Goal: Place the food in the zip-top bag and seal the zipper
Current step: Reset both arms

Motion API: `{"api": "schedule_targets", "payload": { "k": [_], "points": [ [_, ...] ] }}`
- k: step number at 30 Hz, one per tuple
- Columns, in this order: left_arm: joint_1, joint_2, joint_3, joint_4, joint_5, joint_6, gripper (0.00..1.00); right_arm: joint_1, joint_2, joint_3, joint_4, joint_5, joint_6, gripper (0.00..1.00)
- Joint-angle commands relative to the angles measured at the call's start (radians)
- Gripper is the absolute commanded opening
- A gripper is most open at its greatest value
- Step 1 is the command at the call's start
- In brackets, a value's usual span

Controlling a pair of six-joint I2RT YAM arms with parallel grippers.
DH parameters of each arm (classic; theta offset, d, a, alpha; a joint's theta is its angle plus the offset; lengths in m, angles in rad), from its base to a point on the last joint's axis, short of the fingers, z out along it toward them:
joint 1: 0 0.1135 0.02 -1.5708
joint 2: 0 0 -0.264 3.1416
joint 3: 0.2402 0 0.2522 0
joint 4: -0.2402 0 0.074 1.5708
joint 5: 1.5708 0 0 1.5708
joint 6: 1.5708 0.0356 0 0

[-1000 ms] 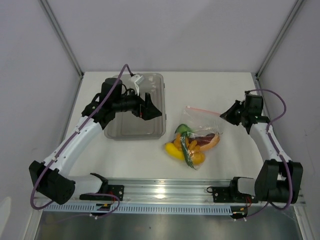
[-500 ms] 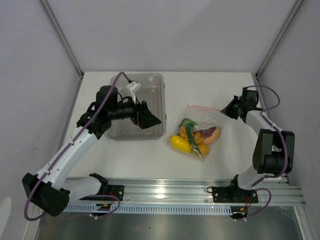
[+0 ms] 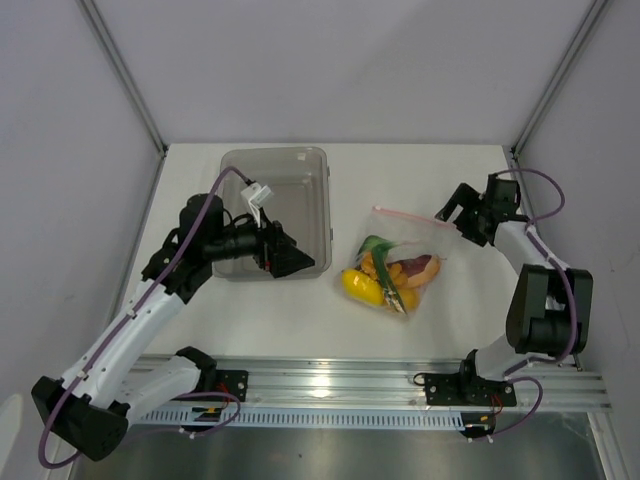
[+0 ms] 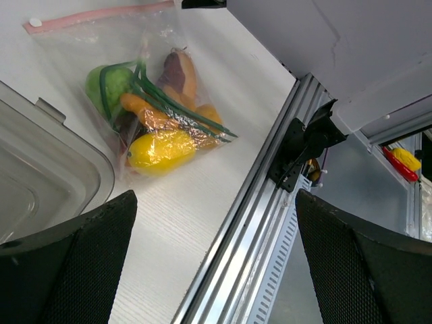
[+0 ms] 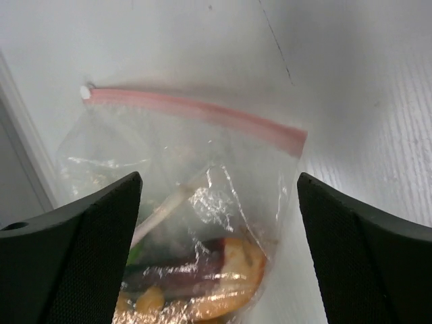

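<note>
The zip-top bag [image 3: 400, 250] lies on the white table, right of centre. The food is inside it: a yellow lemon [image 3: 358, 285], a green lime [image 4: 108, 81], a green stalk [image 4: 179, 111] and a dark-red and tan slice [image 5: 223, 270]. The pink-red zipper [image 3: 410, 217] runs flat along the bag's far edge. It also shows as the zipper [image 5: 196, 111] and the zipper [image 4: 94, 15]. My right gripper [image 3: 455, 213] stands open just off the zipper's right end and holds nothing. My left gripper [image 3: 295, 258] is open and empty over the bin's near right corner.
A rigid clear grey bin [image 3: 290, 175] stands left of the bag, its rim [image 4: 74, 145] close to the bag's side. The aluminium rail [image 3: 330, 385] runs along the table's near edge. Grey walls close in the left, right and back.
My right gripper went from shut to open, letting go of the zipper's right end. The left arm drew back toward the near left. The bag shifted slightly right.
</note>
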Motion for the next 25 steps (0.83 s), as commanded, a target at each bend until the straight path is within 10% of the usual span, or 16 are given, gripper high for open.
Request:
{"api": "schedule_targets", "payload": {
  "k": [1,7,25],
  "points": [
    [-0.006,-0.07,-0.066,0.072,0.008,-0.062,1.0,0.01,-0.204,0.045,-0.104,0.079,-0.007,0.99],
    [-0.006,-0.218,-0.204,0.155,-0.081,-0.195,1.0,0.123,-0.448,0.001,-0.328,0.116,0.094,0.99],
    [-0.006,-0.987,-0.701,0.298,-0.054,-0.6,0.99,1.206,-1.359,-0.47,-0.387,0.533,0.627,0.99]
  ]
}}
